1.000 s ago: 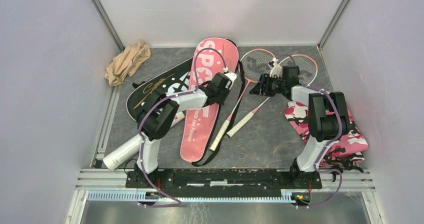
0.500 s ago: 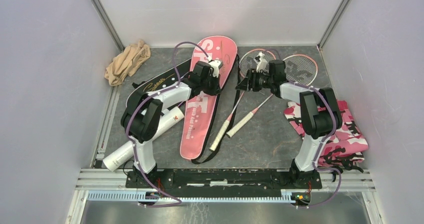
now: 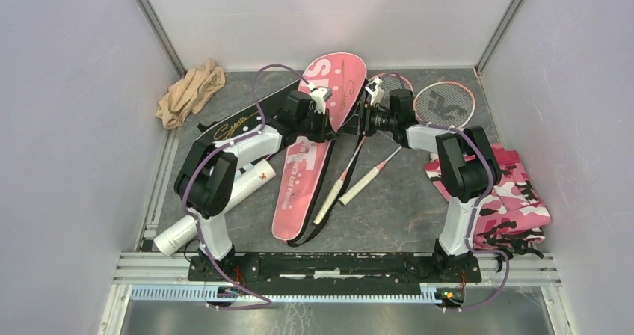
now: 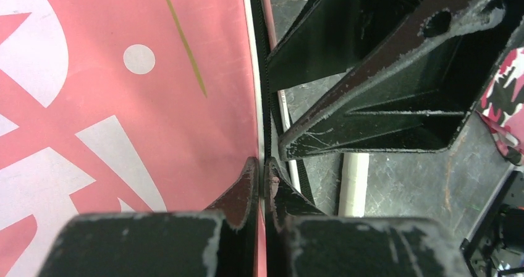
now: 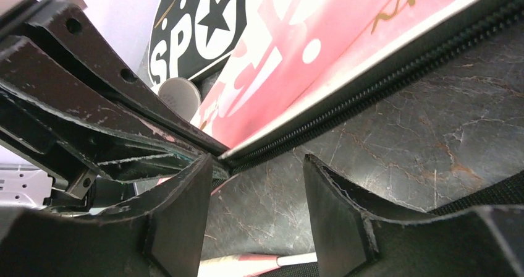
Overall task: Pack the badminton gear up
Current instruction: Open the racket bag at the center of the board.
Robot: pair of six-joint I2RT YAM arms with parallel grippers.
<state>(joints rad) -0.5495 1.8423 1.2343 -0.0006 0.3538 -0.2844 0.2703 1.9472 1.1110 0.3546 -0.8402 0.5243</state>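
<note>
The pink bag (image 3: pixel 310 155) lettered SPORT lies down the middle of the table, partly over the black bag (image 3: pixel 238 125). My left gripper (image 3: pixel 335 136) is shut on the pink bag's (image 4: pixel 123 91) right edge by the zipper, pinched between its fingertips (image 4: pixel 250 178). My right gripper (image 3: pixel 362 123) faces it, open, with bare table between its fingers (image 5: pixel 185 203) just short of the zipper (image 5: pixel 371 85). Two pink-framed rackets lie to the right, heads (image 3: pixel 445 102) at the back, white handles (image 3: pixel 357 187) toward the front. The long white tube (image 3: pixel 215 209) lies at the left.
A beige cloth (image 3: pixel 191 92) is bunched in the back left corner. A pink camouflage cloth (image 3: pixel 508 193) lies at the right wall beside the right arm. The black bag (image 5: pixel 204 23) and the tube's end (image 5: pixel 179 94) show behind the left fingers.
Both arms rose. The left gripper swung the pink bag's top end toward the back right. The right gripper came left off the racket heads to the bag's edge.
</note>
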